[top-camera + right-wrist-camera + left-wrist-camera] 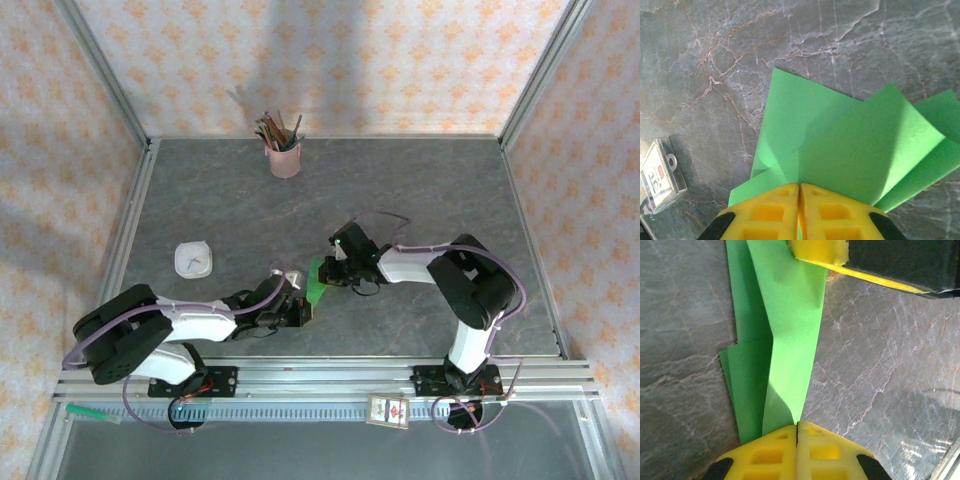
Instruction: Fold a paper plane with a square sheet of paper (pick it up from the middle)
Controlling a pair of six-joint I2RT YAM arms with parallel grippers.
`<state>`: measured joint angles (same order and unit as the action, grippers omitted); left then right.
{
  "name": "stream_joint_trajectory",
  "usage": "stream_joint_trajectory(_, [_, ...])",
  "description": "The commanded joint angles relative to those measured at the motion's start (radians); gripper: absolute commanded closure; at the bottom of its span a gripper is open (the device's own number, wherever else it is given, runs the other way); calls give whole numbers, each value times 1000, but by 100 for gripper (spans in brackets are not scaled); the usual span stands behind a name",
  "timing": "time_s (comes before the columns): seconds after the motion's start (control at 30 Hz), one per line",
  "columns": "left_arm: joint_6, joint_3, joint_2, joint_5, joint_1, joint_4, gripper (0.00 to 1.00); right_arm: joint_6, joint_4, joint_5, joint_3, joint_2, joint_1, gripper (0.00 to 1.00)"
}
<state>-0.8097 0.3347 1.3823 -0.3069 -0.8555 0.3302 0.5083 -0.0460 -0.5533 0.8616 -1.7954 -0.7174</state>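
Paper (790,340) between inward-reaching end effectors (797,431) (800,187)

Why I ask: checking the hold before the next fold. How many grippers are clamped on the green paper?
2. The left gripper is shut on one end of the green paper, the right gripper on the opposite end.

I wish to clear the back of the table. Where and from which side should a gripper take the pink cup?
On the pink cup, probably the wall below the rim, from the near side. It stands upright, and pencils fanning from its mouth block a grasp from above.
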Motion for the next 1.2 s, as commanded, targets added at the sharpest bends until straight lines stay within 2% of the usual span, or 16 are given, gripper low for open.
stream_joint_trajectory(0.0, [16,-46,-7,-18,-5,-186,100,-5,143,144,-37,-99,6,89])
stream_joint_trajectory(0.93, [23,-42,-87,5,-89,-417,100,-3,168,156,-16,-124,6,90])
stream_joint_trajectory(1.17, [47,-1,-159,11,-94,-504,100,-4,172,156,-16,-124,6,90])
